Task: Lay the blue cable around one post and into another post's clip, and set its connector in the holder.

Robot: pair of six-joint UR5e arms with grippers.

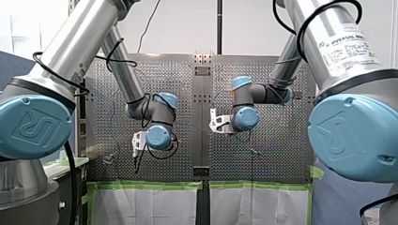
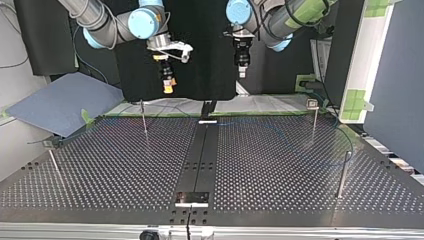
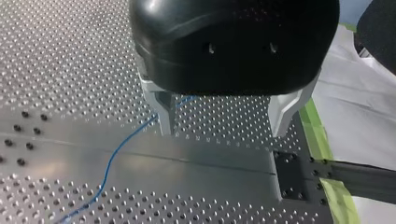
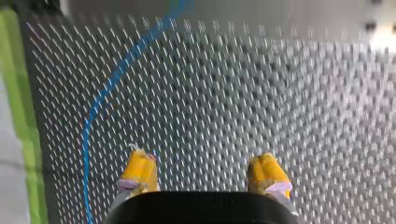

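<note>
**Over the counter (image 2: 300,195), both claws wide and empty**

Your left claw (image 3: 224,133) hangs with metal fingers (image 3: 164,114) spread wide and nothing between them. The blue cable (image 3: 114,154) lies on the counter below, passing one finger. Your right claw (image 4: 203,177) is just as wide and empty, yellow pads (image 4: 138,169) apart, with the cable curving past its side. Thin posts (image 2: 144,117) stand on the counter, apart from both claws.
</note>
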